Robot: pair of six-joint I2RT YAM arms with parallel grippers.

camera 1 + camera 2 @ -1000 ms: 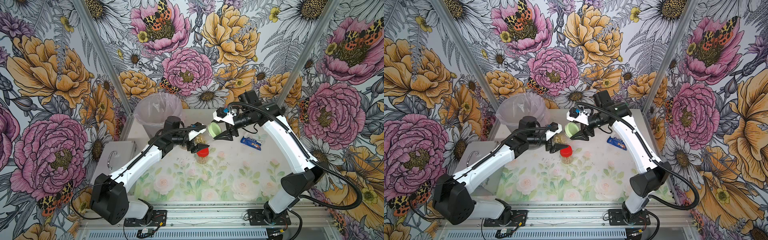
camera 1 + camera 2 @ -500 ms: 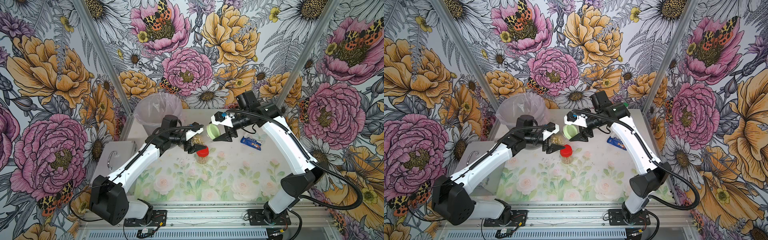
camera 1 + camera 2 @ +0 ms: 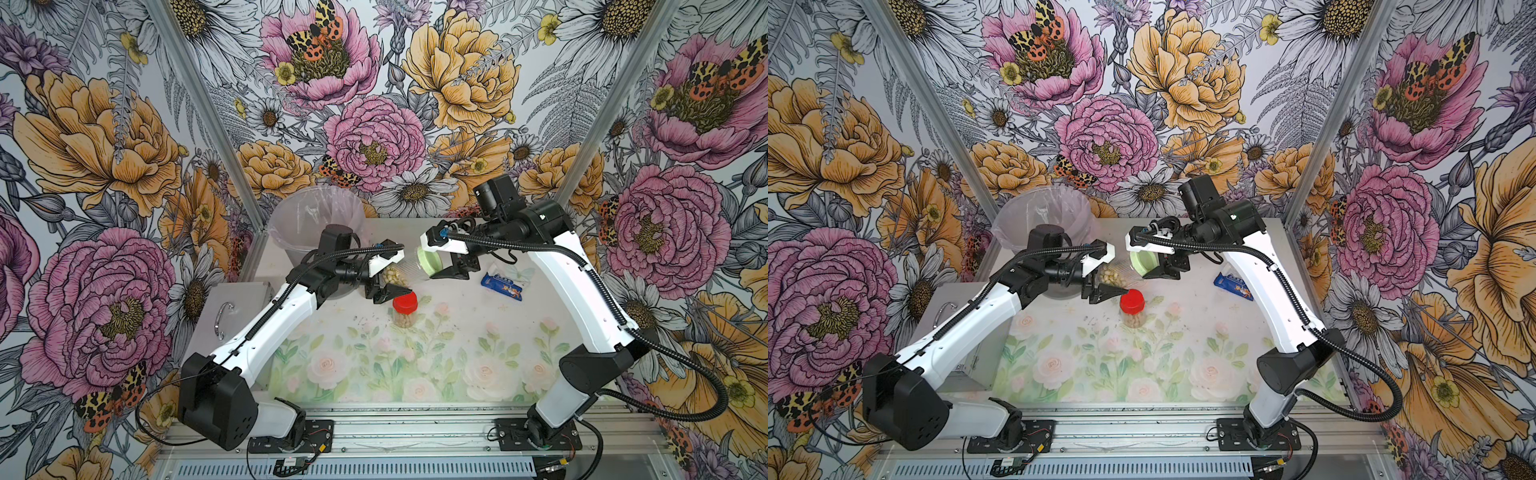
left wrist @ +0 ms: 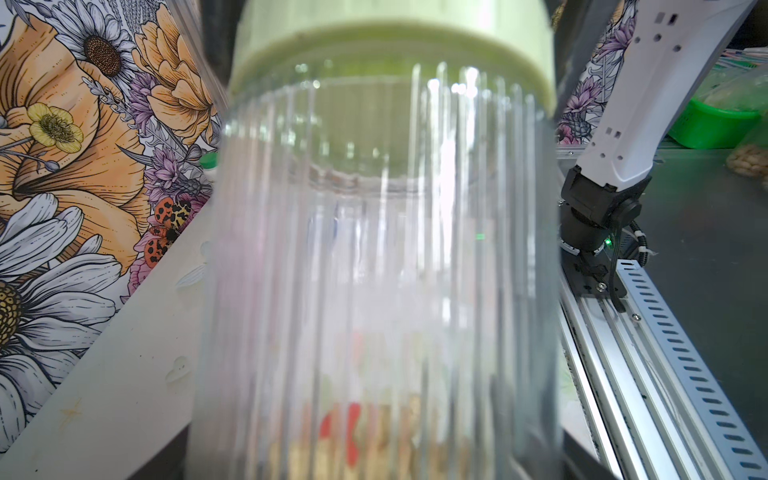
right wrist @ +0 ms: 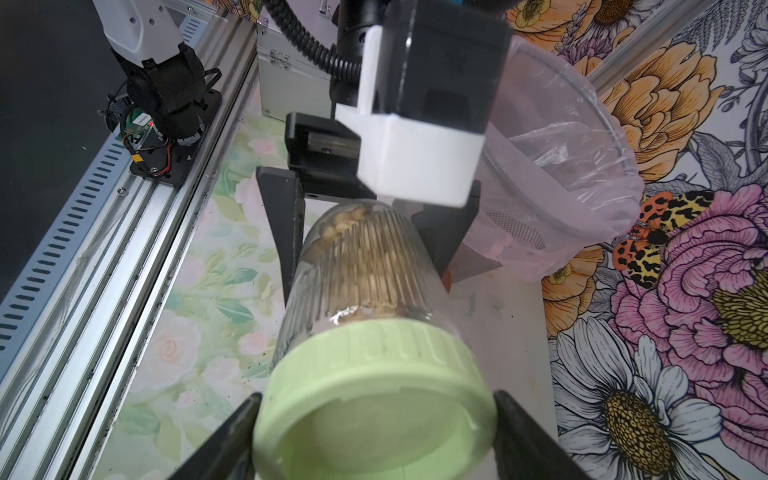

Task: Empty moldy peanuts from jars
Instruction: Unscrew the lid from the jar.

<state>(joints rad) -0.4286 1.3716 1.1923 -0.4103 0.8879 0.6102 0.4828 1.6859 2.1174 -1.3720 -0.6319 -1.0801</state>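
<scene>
Rolling at the wrist since a second ago, the right gripper (image 5: 376,399) has turned about the light green lid (image 5: 374,415), fingers pressed on its two sides. The left gripper (image 5: 365,245) stays clamped on the base of the ribbed jar (image 5: 365,291), which hangs tilted just above and behind the red-lidded jar (image 3: 404,305), hardly shifted. Its clear fluted sides show pale tan peanuts (image 3: 392,274) heaped toward the base. The red-lidded jar stands upright on the table (image 3: 415,365), printed with faint roses. A lined bucket (image 3: 286,232) stands behind it, a blue packet (image 3: 500,284) off to its right. Large painted flowers cover the walls (image 3: 374,137).
</scene>
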